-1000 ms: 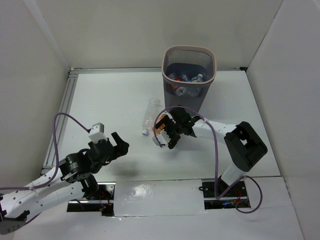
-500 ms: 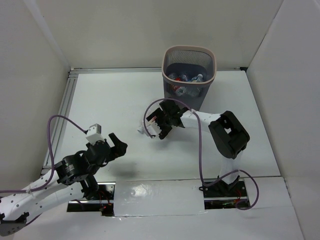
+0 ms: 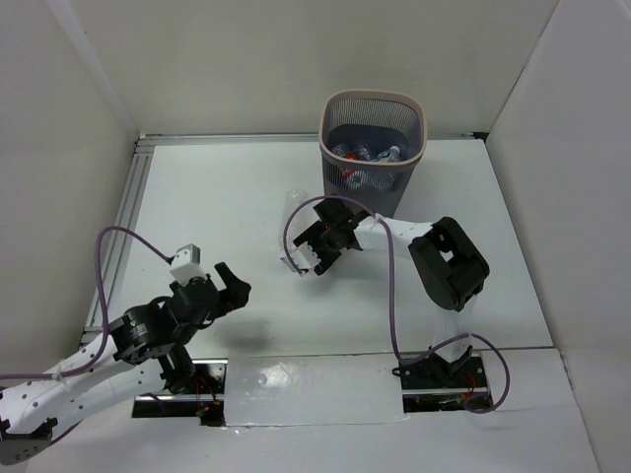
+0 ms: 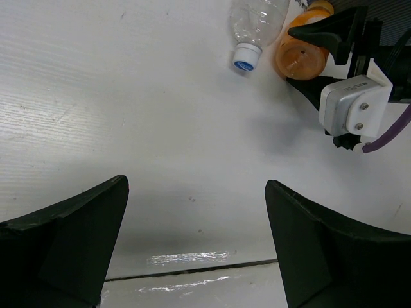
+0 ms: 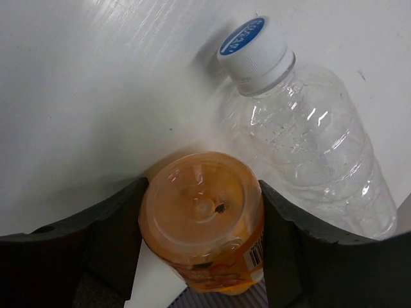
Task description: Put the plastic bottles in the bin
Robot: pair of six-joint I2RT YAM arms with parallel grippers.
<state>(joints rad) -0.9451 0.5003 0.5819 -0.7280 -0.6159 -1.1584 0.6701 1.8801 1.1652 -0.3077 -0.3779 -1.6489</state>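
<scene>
My right gripper [image 3: 317,243] is shut on the orange bottle [image 5: 202,215], its fingers [image 5: 115,237] pressed against both sides; the bottle's base faces the wrist camera. The clear unlabelled bottle [image 3: 295,209] lies on the table right beside it, white-and-blue cap [image 5: 252,43] towards the arms. Both bottles also show in the left wrist view, the orange bottle [image 4: 302,54] and the clear bottle [image 4: 257,22]. The grey mesh bin [image 3: 373,97] stands behind them, up and to the right in the top view, with bottles [image 3: 363,166] inside. My left gripper [image 3: 232,286] is open and empty, hovering over bare table at the near left.
An aluminium rail [image 3: 126,212] runs along the table's left edge. White walls close in the left, back and right sides. The right arm's purple cable [image 3: 394,296] loops over the table near its base.
My right gripper has moved slightly left and further back, down to the orange bottle beside the clear bottle, and closed on it. My left arm drew back slightly and then held still.
</scene>
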